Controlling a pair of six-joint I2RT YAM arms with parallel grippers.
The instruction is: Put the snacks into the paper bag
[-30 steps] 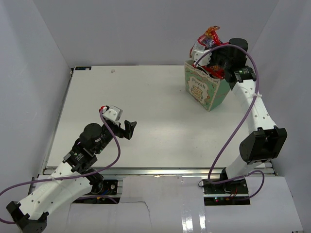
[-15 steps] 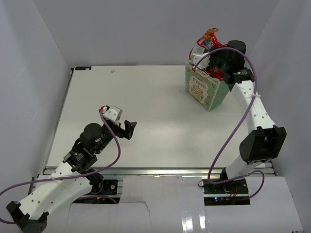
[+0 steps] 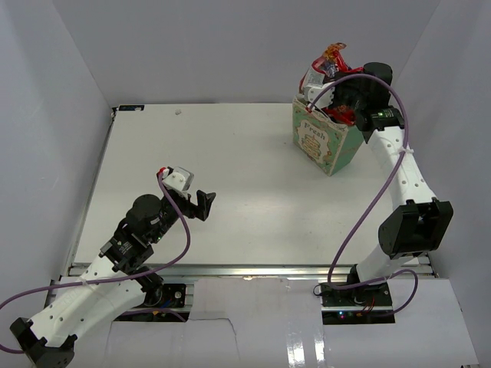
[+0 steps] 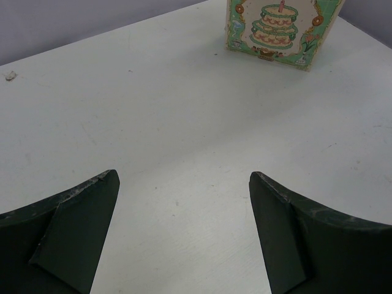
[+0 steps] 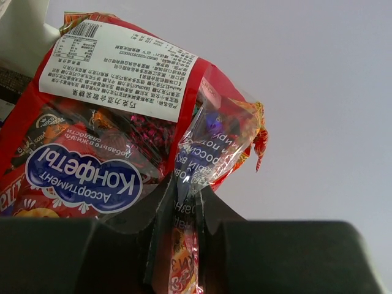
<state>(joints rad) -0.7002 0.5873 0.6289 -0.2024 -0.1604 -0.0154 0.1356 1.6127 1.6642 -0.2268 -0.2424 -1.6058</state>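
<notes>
The mint-green and cream paper bag [image 3: 325, 142] with the "Fresh" label stands at the far right of the table; it also shows in the left wrist view [image 4: 278, 30]. My right gripper [image 3: 331, 90] is shut on the crinkly edge of the large red candy bag [image 5: 116, 141], holding it above the bag's opening; its top sticks up in the top view [image 3: 330, 61]. My left gripper [image 3: 202, 204] is open and empty above the near left of the table [image 3: 230, 169]. Another snack, a dark packet, shows partly inside the paper bag.
Grey walls close in the table on the left, back and right. The right arm's purple cable [image 3: 376, 184] loops beside the paper bag. A small speck [image 4: 10, 75] lies on the table at the far left.
The right gripper with the red candy bag has shifted only slightly over the paper bag. The left arm has not moved.
</notes>
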